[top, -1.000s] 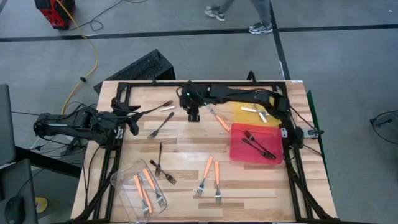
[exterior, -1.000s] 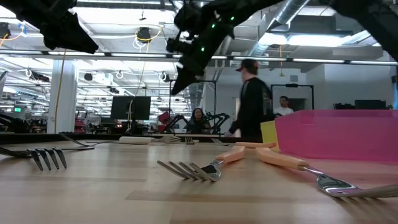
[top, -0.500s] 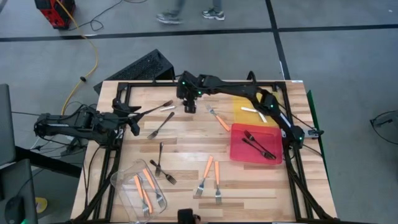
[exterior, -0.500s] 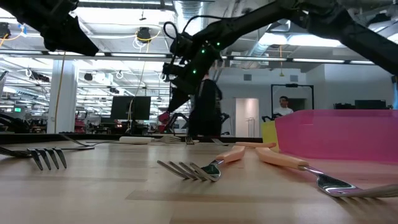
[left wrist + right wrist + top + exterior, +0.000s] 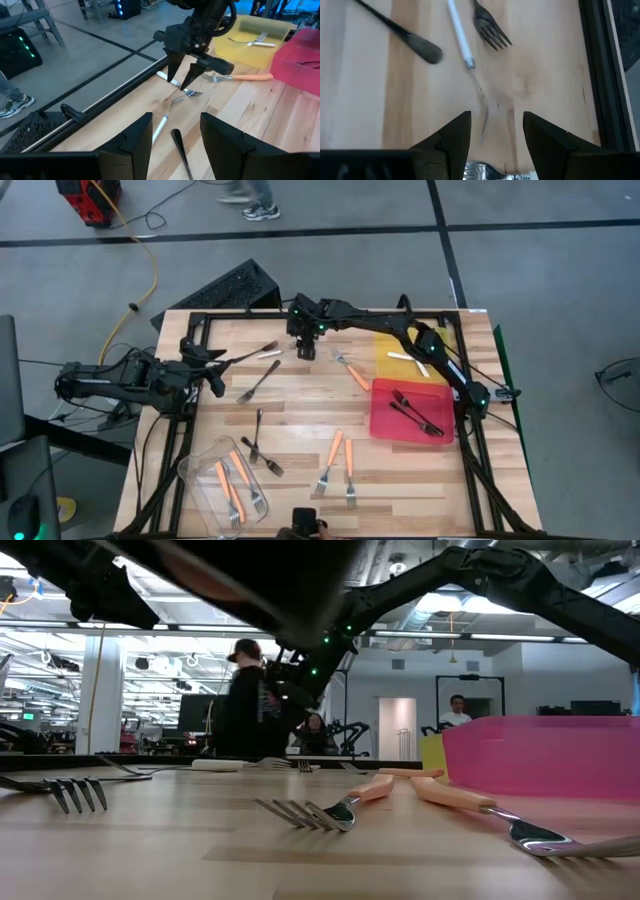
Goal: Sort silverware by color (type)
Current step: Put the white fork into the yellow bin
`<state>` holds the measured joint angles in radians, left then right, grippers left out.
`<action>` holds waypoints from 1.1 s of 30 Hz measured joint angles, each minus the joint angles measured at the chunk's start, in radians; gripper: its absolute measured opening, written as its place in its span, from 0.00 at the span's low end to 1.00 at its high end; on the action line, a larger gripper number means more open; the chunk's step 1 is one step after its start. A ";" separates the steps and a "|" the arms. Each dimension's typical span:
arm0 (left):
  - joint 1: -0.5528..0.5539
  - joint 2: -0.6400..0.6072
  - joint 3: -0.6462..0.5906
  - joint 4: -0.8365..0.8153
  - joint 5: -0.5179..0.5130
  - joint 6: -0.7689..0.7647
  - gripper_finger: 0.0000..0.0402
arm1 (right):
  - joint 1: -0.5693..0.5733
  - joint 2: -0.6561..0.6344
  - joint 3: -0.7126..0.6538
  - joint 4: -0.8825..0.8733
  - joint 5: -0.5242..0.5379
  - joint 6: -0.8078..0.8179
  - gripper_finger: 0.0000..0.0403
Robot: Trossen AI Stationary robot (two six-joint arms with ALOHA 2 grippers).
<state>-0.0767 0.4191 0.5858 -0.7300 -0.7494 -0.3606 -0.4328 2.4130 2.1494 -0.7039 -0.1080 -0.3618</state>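
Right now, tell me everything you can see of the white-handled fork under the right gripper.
The white-handled fork is slim, with a glossy white handle that looks plastic and thin metal neck and tines. It lies flat on the wooden table near its far edge, with the open right gripper hovering over its tine end, not touching it. A dark fork lies beside it, and a dark handle end sits close by its other side.

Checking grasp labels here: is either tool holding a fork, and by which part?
Nothing is held. The right tool hangs open above the white-handled fork; the left tool waits open at the table's left edge.
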 joint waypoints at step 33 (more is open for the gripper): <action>0.459 0.704 0.231 0.417 0.609 0.326 0.38 | 0.152 -0.717 0.193 -0.655 0.063 0.148 0.50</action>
<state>0.3818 1.1230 0.8166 -0.3131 -0.1406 -0.0350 -0.2812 1.6958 2.3427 -1.3590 -0.0454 -0.2142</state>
